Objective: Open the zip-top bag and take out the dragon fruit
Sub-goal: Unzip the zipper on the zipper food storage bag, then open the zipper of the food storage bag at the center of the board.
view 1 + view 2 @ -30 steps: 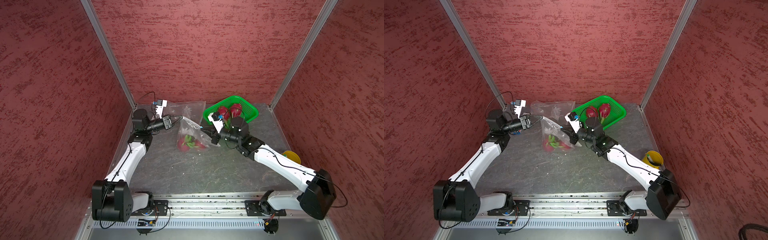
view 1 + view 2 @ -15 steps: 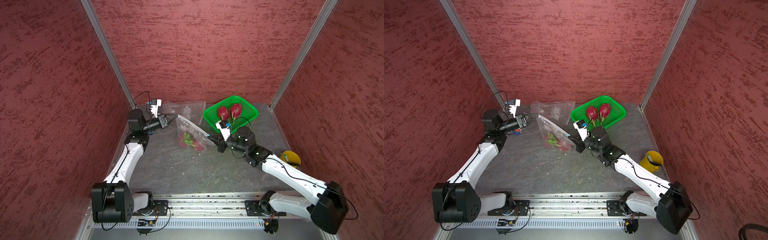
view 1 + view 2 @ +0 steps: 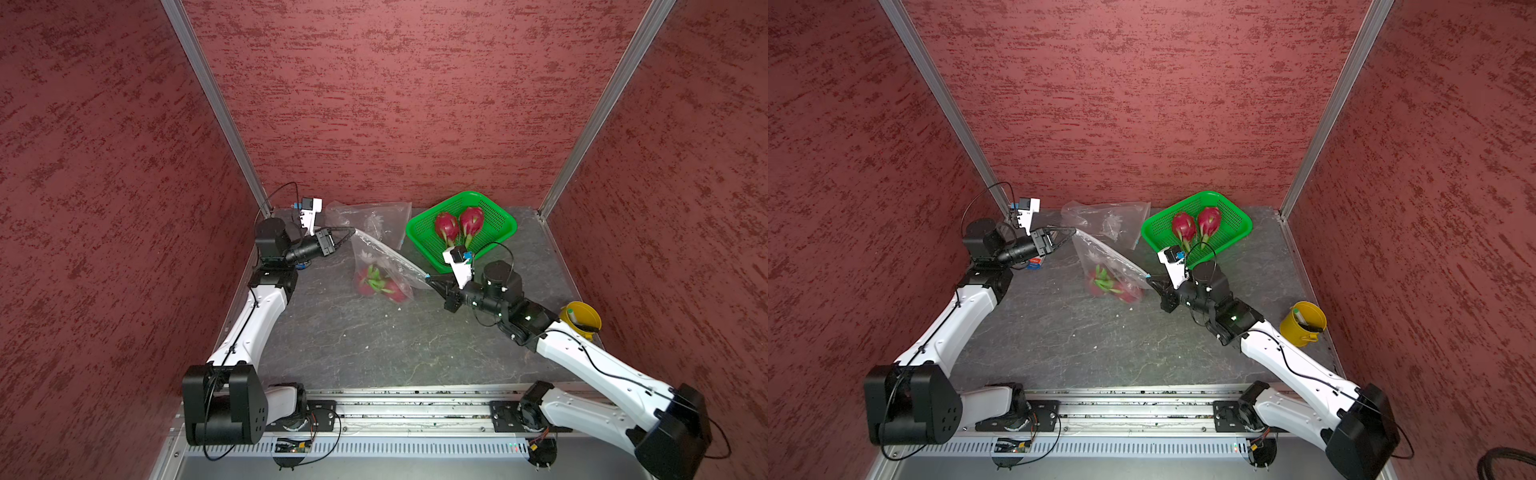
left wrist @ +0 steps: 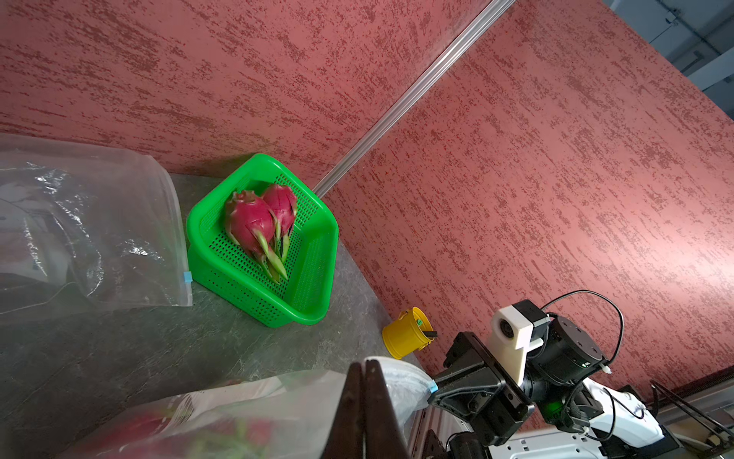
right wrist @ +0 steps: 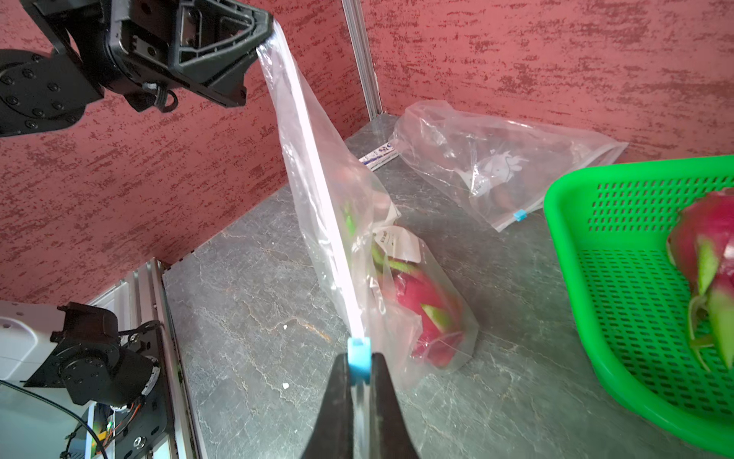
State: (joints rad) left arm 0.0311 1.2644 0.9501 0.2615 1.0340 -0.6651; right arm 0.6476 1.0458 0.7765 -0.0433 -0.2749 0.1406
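A clear zip-top bag (image 3: 382,259) hangs stretched between my two grippers, its bottom resting on the table. Pink dragon fruit (image 3: 376,284) with green scales lie inside it at the bottom, and they also show in the right wrist view as dragon fruit (image 5: 421,298). My left gripper (image 3: 350,233) is shut on the bag's far top corner, and the left wrist view has that gripper (image 4: 363,365) pinching plastic. My right gripper (image 3: 429,279) is shut on the blue slider (image 5: 358,353) at the near end of the zip.
A green mesh basket (image 3: 494,218) at the back right holds two dragon fruit (image 3: 446,226). An empty clear bag (image 3: 374,216) lies against the back wall. A yellow cup (image 3: 579,318) stands by the right wall, beside my right arm. Red walls close three sides.
My right gripper drew back toward the front right with the slider while the left shifted slightly left. The bag's top edge is now stretched longer, and in the last half second my right gripper still moved toward the front right.
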